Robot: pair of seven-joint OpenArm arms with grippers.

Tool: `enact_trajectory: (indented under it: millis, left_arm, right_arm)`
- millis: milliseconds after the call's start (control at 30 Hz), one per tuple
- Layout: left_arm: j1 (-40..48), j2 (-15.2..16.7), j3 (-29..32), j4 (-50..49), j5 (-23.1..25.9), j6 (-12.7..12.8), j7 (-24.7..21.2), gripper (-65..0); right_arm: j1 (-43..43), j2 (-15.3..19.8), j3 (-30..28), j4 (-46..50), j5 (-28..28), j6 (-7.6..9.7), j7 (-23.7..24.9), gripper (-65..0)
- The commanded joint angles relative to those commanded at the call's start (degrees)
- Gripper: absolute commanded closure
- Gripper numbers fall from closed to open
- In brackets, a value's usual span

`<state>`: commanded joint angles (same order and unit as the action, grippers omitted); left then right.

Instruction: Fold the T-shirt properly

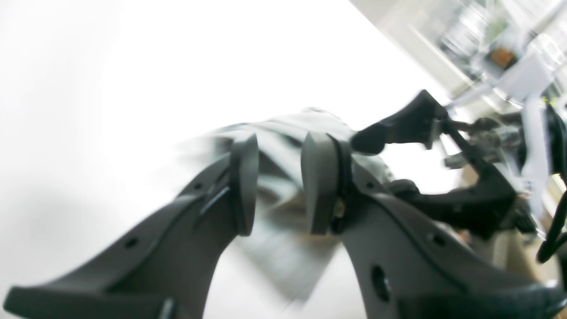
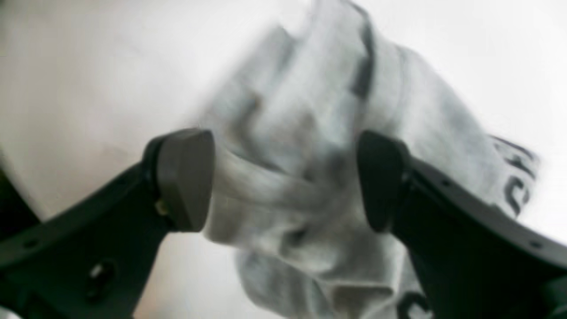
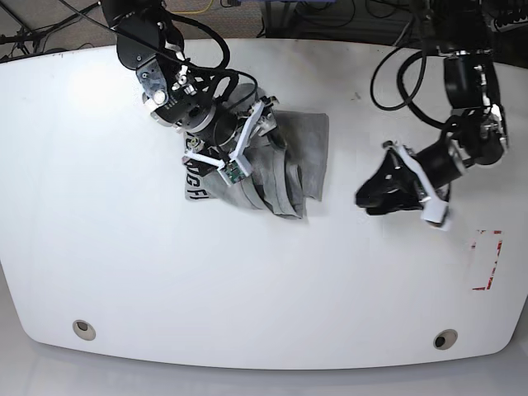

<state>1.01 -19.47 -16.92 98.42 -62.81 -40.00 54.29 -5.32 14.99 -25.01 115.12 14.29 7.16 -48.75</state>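
Base view: the T-shirt (image 3: 285, 165) is seen bunched on the table (image 3: 247, 289) directly under the spread right gripper (image 3: 239, 140) — nothing pinched — while the left gripper (image 3: 371, 194), parted and empty, is held well apart.

Count of items on the work surface, all views

We count one T-shirt (image 3: 285, 161), grey and bunched, with one patch of dark lettering (image 3: 194, 183) showing at its edge. We count two arms and two grippers: the right gripper (image 3: 257, 153) at the garment and the left gripper (image 3: 369, 196) apart from it, two fingers visible on each in the wrist views. We count one white table (image 3: 247, 280), two round fittings (image 3: 82, 328) near its front edge, and one red corner marking (image 3: 488, 260) on its surface.
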Motion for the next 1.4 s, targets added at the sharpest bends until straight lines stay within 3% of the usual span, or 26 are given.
enact_trajectory:
  millis: [167,333,700,867,933,1033,1067,1167,1233,1400]
  left_arm:
    - [3.7,-3.2,-5.9,-0.3,0.0,0.0,0.0,-16.7]
    - [6.1,-3.3,-9.3,-0.3,0.0,0.0,0.0,-16.7]
    - [8.8,-3.3,-12.1,-1.5,0.2,0.0,0.0,-16.7]
    - [9.8,-3.3,-12.3,-1.7,0.2,0.0,0.1,-16.7]
    - [9.8,-3.3,-12.2,-1.7,0.2,0.0,0.0,-16.7]
    - [10.2,-3.3,-12.2,-1.6,0.2,0.0,0.0,-16.7]
    - [10.2,-3.3,-12.3,-1.7,0.2,0.0,0.0,-16.7]
    - [10.2,-3.3,-12.2,-2.2,0.2,0.0,0.0,-16.7]
    - [10.2,-3.3,-12.1,-2.4,0.2,0.0,0.0,-16.7]
    - [10.3,-3.3,-12.2,-3.1,0.2,0.0,0.0,-16.7]
  right_arm:
    - [-0.6,-0.3,-3.7,-1.0,-8.4,0.00,0.0,-46.8]
    - [-0.8,-0.5,-4.5,-2.0,-12.7,0.00,0.1,-46.8]
    - [-0.7,-2.4,-4.5,-4.0,-13.7,-0.26,0.5,-46.6]
    - [-0.8,-2.1,-4.6,-6.7,-13.7,-0.44,4.4,-45.7]
    - [-0.8,-2.3,-4.5,-7.6,-13.7,-0.44,5.5,-42.0]
    - [-1.0,-2.3,-4.6,-7.7,-13.7,-0.44,5.8,-29.6]
    - [-1.1,-2.3,-4.7,-7.6,-13.7,-0.44,5.8,-22.0]
    - [-1.2,-2.4,-4.7,-7.7,-13.7,-0.44,5.9,-7.8]
    - [-1.1,-2.4,-4.6,-7.6,-13.7,-0.44,5.9,-1.7]
    - [-2.3,-2.4,-4.6,-2.8,-13.6,-0.44,5.8,-1.4]
